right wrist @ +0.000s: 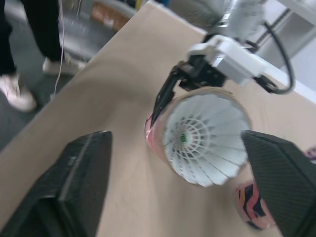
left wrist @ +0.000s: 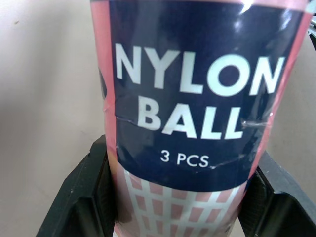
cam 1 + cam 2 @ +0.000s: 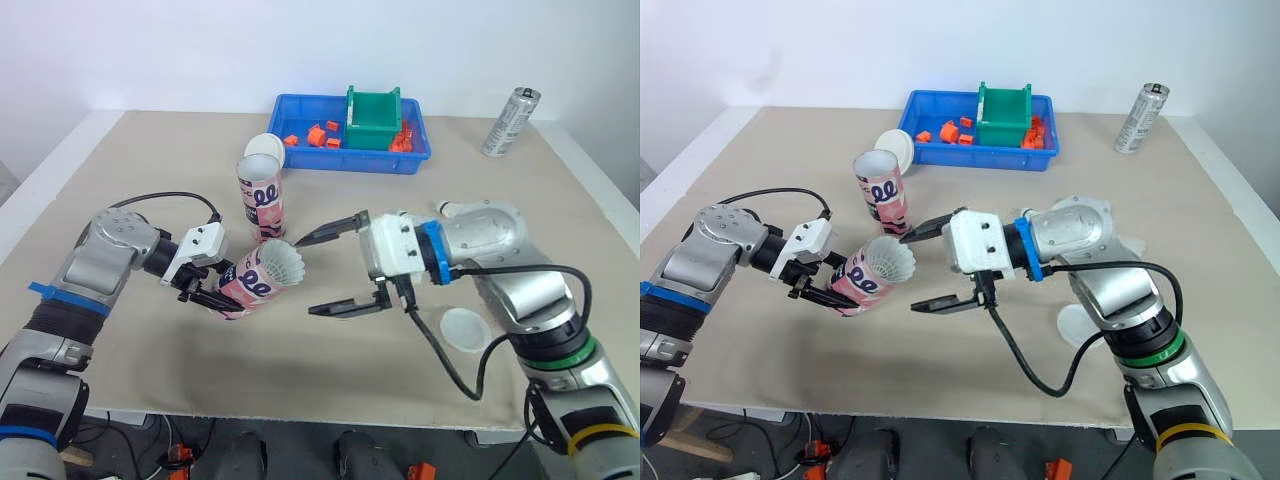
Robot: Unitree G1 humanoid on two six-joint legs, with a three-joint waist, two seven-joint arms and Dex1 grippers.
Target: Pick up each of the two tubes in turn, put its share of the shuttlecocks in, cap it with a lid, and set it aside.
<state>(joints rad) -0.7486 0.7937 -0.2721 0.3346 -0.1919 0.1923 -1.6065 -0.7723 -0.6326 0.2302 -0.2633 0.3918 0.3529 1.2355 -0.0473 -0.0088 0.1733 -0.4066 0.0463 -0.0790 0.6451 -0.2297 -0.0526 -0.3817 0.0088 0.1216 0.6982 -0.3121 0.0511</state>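
Note:
My left gripper (image 3: pixel 207 291) is shut on a pink and navy tube (image 3: pixel 250 286), held tilted with its mouth toward the right. A white shuttlecock (image 3: pixel 281 263) sits in that mouth with its skirt flaring out. The left wrist view shows the tube's label (image 2: pixel 197 98) between black fingers (image 2: pixel 79 197). My right gripper (image 3: pixel 304 276) stands open just right of the mouth, one finger above and one below, holding nothing. In the right wrist view the shuttlecock (image 1: pixel 205 138) faces me. The second tube (image 3: pixel 262 200) stands upright behind. One white lid (image 3: pixel 466 328) lies beside my right arm.
Another white lid (image 3: pixel 265 147) rests behind the upright tube, against the blue tray (image 3: pixel 300 160). The tray holds orange parts and a green bin (image 3: pixel 372 120). A silver can (image 3: pixel 510 122) stands at the back right. A person's legs (image 1: pixel 19 49) show off the table.

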